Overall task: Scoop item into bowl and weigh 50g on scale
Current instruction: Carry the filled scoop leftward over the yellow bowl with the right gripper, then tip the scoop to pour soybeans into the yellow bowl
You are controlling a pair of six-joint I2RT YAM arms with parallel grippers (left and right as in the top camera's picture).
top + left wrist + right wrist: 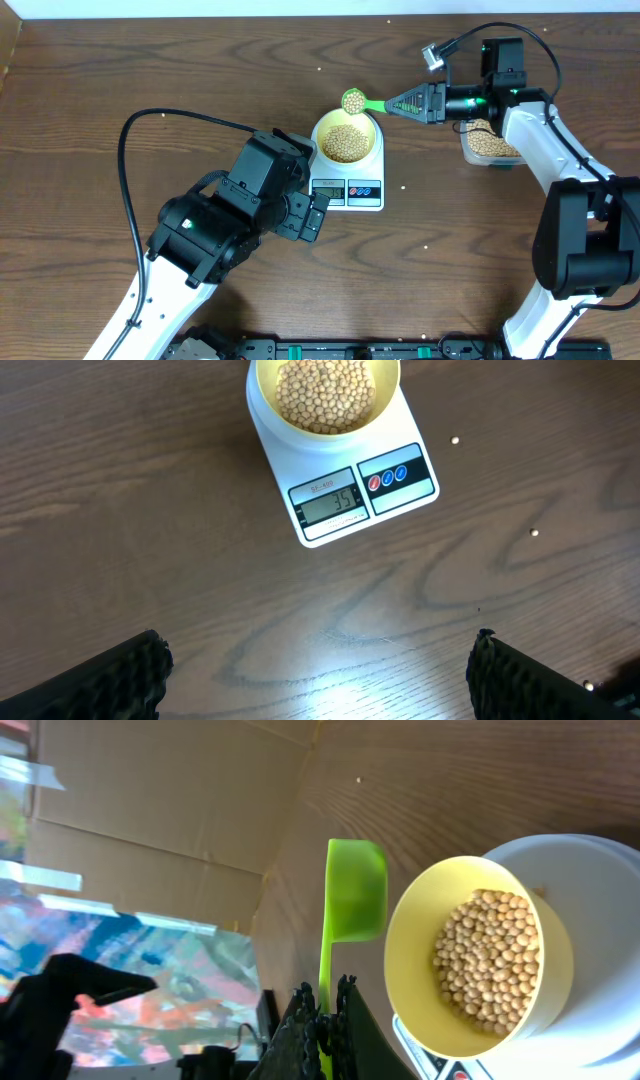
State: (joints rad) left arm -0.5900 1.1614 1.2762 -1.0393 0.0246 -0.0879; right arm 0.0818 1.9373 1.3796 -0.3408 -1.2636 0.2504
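Right gripper (pixel 322 1008) is clamped on the green scoop (pixel 355 890) handle, its cup held just beside the bowl (pixel 410 955) rim, the bowl sitting on the scale (pixel 412 488) with beans (pixel 325 390) heaped inside. Left gripper (pixel 320 670) hangs empty, fingers spread wide. Tipping from here could drop beans outside the rim, or dump too many and overshoot 50. Only the overhead shows the cup loaded; only the left wrist reads the display (pixel 331 503), about 35
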